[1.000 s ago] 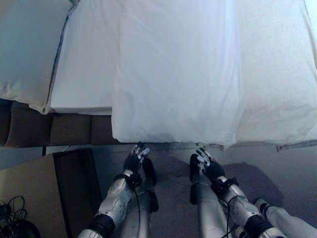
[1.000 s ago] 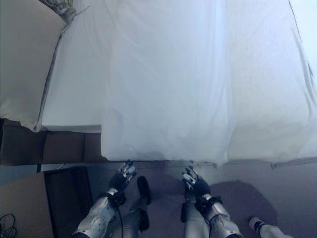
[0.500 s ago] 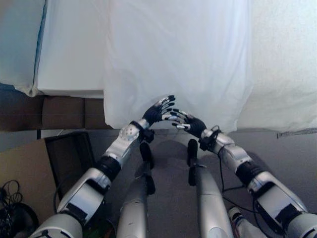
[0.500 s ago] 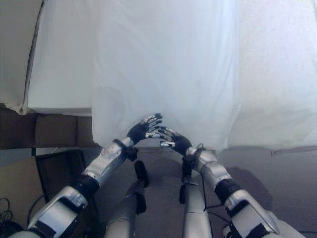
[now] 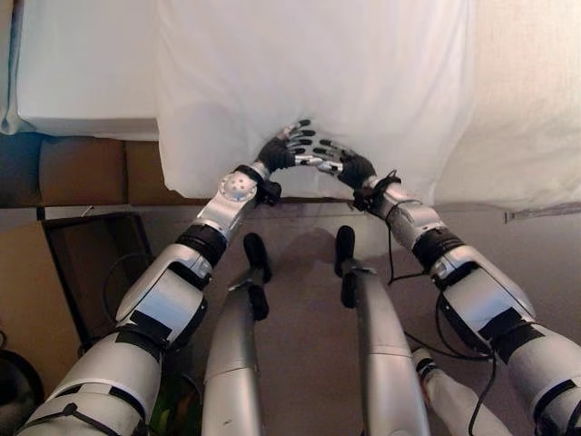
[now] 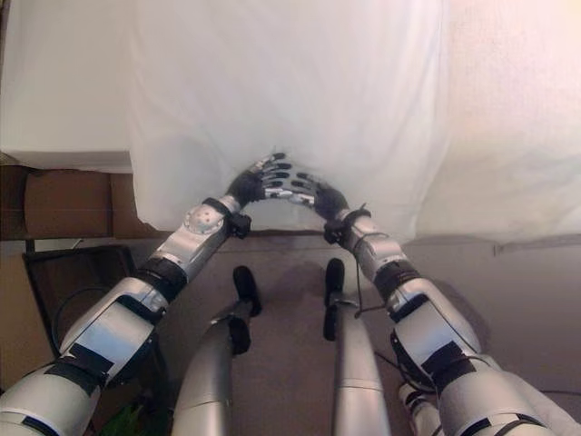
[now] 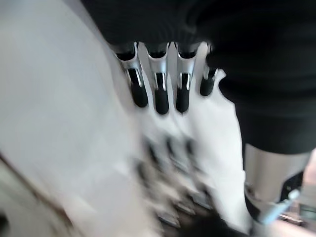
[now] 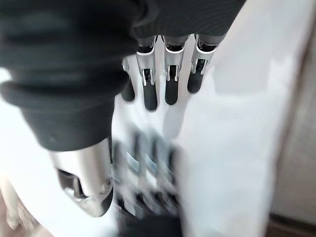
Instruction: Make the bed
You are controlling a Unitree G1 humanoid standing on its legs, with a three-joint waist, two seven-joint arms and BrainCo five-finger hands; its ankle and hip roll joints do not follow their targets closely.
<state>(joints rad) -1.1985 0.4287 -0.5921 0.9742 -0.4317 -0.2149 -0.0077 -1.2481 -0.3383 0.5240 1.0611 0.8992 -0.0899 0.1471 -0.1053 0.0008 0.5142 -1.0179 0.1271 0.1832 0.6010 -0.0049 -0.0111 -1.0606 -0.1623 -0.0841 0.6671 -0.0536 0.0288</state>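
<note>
Nearest me, bare grey floor [image 5: 300, 227] lies in front of the bed. I see my left hand [image 5: 280, 151] and right hand [image 5: 343, 165] meeting fingertip to fingertip, fingers straight and released, on the white duvet [image 5: 318, 82] hanging over the bed's near edge. Beyond, the white sheet [image 5: 82, 64] runs out of frame.

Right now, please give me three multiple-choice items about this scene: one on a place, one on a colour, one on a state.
1. Where are both hands?
A. On the hanging front edge of the white cover
B. On a pillow
C. On the floor

2. What colour is the cover?
A. Blue
B. White
C. Brown

3. How are the fingers of both hands?
A. Curled into fists
B. Straight
C. Pinching cloth

Key: 1 A, the left hand and right hand meet on the cover; 2 B, it is white; 3 B, the fingers are straight.
</note>
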